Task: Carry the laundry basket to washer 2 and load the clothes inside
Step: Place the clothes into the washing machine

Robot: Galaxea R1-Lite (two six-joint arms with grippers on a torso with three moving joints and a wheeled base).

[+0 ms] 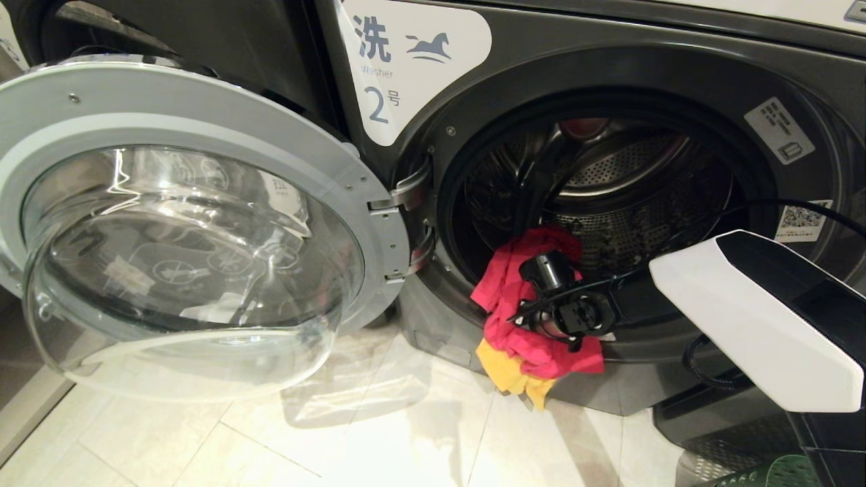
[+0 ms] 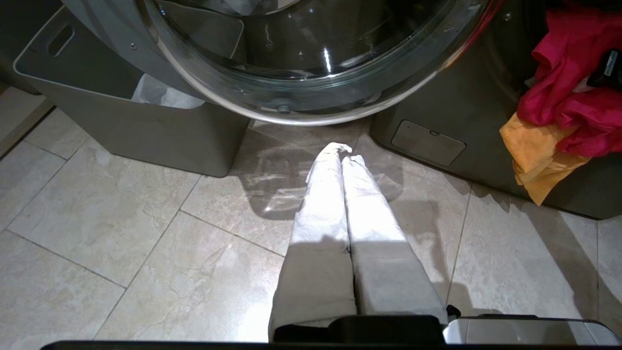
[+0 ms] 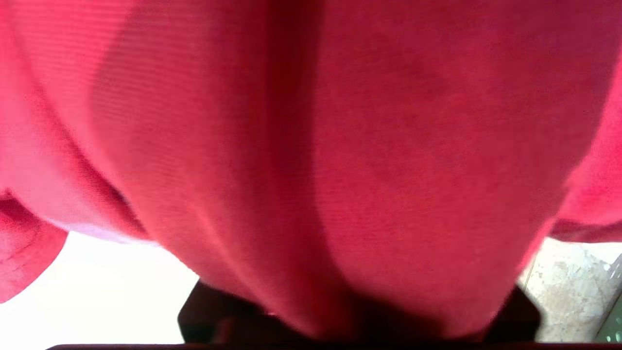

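Our right gripper (image 1: 541,297) is at the washer (image 1: 609,203) mouth's lower lip, buried in the pink garment (image 1: 504,284) draped there, fingers hidden, grip unclear; drum straight beyond, left gripper (image 2: 342,158) clenched, farther off.

Right gripper (image 1: 541,297) extended to the lower lip of washer 2's (image 1: 609,203) opening, fingers hidden. Left gripper (image 2: 342,160) parked low before the washer, padded fingers (image 2: 325,194) pressed together.
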